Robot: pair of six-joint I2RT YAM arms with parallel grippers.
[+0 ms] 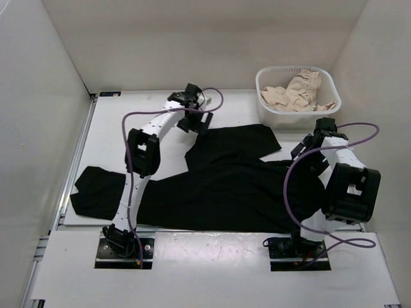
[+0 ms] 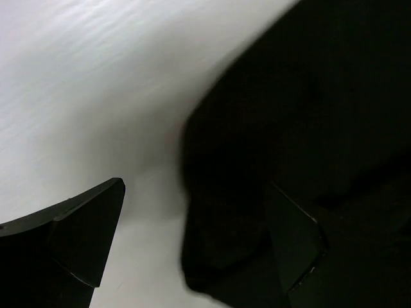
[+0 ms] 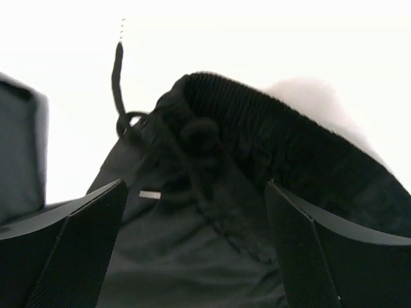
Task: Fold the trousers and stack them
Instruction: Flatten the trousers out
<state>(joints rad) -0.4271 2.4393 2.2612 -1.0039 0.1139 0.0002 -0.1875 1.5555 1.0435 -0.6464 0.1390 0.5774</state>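
Above the trousers [image 1: 225, 186], left hand [image 2: 196, 186] and right hand [image 3: 196, 185] hang released, apparently gripping nothing.

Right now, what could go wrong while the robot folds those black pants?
1. The right claw hangs open over the ribbed waistband of the soft black trousers; the loose black drawstring could snag a finger.
2. The left claw straddles a leg's edge, so it might pinch too little fabric and slip.
3. The right arm's purple cable loops low over the cloth and may drag it.
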